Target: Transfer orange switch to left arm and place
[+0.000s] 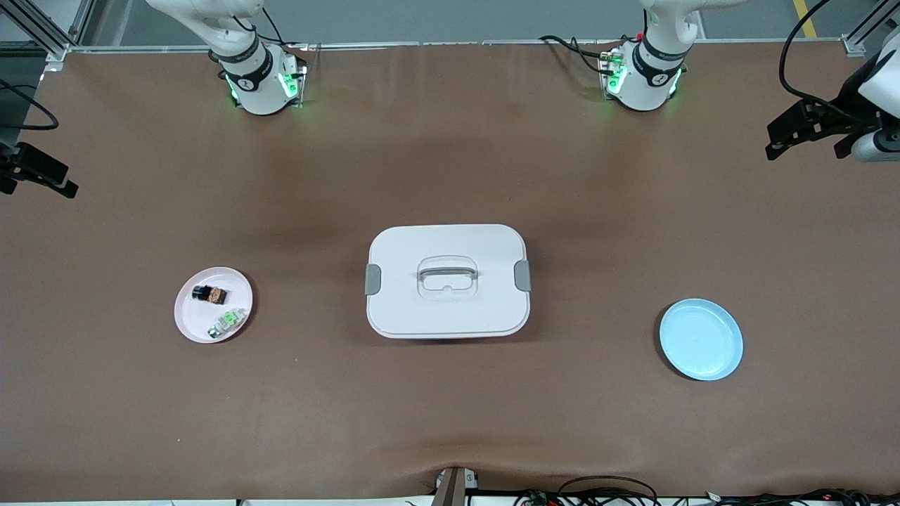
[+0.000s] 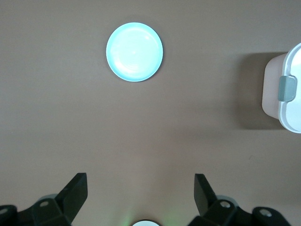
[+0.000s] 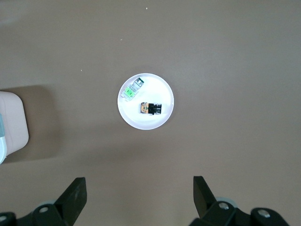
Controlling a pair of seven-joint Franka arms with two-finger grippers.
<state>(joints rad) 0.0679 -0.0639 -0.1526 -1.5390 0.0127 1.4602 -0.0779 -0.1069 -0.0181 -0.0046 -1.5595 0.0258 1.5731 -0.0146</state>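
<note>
The orange switch (image 1: 211, 294) (image 3: 150, 108), a tiny black oblong with an orange-brown face, lies on a small white plate (image 1: 188, 318) (image 3: 159, 123) toward the right arm's end of the table. The white box (image 1: 408, 313) (image 2: 294, 70) (image 3: 13, 123) stands mid-table with its lid shut. My right gripper (image 3: 139, 189) hangs open and empty high over the table, farther from the front camera than the plate. My left gripper (image 2: 140, 189) hangs just as high and open over the left arm's end. In the front view each gripper (image 1: 805, 140) (image 1: 35, 179) shows at a side edge.
A tiny green-and-clear component (image 1: 228, 322) (image 3: 132, 89) shares the white plate with the switch. A bare light blue plate (image 1: 701, 339) (image 2: 134, 45) sits toward the left arm's end. Brown table cover runs all round the box. Cables lie along the edge nearest the front camera.
</note>
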